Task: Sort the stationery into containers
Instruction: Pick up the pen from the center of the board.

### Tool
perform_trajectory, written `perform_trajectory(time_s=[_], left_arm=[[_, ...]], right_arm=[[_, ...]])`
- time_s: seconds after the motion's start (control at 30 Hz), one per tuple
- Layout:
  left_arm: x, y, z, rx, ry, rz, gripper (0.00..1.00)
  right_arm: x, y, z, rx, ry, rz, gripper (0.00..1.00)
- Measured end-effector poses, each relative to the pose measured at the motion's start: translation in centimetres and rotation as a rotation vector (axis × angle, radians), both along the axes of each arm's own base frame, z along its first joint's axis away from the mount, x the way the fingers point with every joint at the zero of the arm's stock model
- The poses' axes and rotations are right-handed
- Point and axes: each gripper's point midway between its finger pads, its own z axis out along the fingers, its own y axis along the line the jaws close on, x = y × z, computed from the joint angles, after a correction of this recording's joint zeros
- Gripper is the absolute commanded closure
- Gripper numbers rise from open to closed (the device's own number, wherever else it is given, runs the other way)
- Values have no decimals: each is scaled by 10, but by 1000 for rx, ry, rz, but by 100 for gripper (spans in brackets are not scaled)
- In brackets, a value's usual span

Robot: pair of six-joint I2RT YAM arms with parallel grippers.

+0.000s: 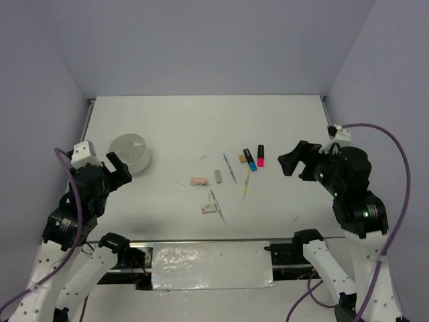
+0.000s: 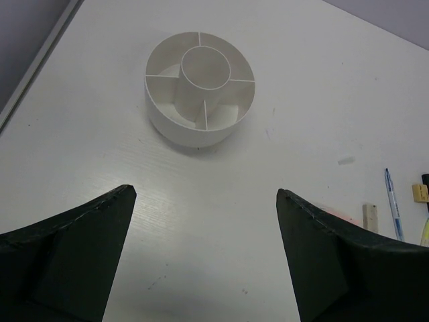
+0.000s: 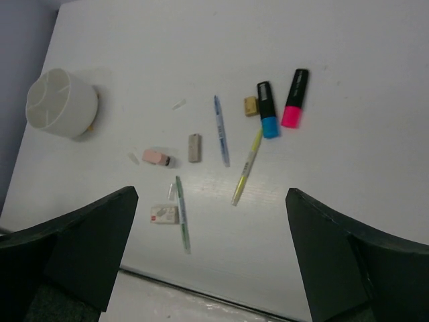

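Note:
The white round tub point(image 1: 129, 153) with inner dividers stands at the left and is empty in the left wrist view point(image 2: 200, 87). Loose on the table's middle lie a pink eraser point(image 3: 156, 157), a tan eraser point(image 3: 194, 147), a blue-white pen point(image 3: 221, 129), a yellow-green pen point(image 3: 247, 166), a blue highlighter point(image 3: 267, 111), a pink highlighter point(image 3: 294, 99), a small tan eraser point(image 3: 251, 105), a green pen point(image 3: 182, 213) and a white sleeved eraser point(image 3: 164, 214). My left gripper point(image 1: 120, 166) is open and empty, just short of the tub. My right gripper point(image 1: 289, 159) is open and empty, right of the highlighters.
Grey walls close in the table on the left, back and right. A strip of clear plastic sheet point(image 1: 211, 265) lies along the near edge between the arm bases. Small clear scraps point(image 3: 178, 104) lie among the stationery.

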Motion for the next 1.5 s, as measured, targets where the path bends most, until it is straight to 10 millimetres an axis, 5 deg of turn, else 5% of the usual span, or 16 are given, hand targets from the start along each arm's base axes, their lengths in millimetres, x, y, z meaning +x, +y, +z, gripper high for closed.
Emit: perform_trajectory(time_s=[0.23,0.37,0.47,0.57,0.87,1.27,1.5], left_arm=[[4,-2,-6,20,32,-13,1],[4,-3,-6,21,33,-16,1],[5,-4,-7,21,37,-21,1],[9,-7,-12,27,64,-27,1],[28,-13,-51,86,251,-28,1],[28,-25,-48,58,234,-92,1],[31,-33,-55,65,268,-137,1]], right_arm=[[40,91,-77,-82,289,217,0],[35,126,-125,-168,401,264,3],[29,139,-135,-214,404,271,14],[22,151,-134,-243,373,287,26],[4,156,-161,-327,381,302,35],[-8,186,-208,-387,428,321,51],[-11,201,-257,-477,506,337,58]])
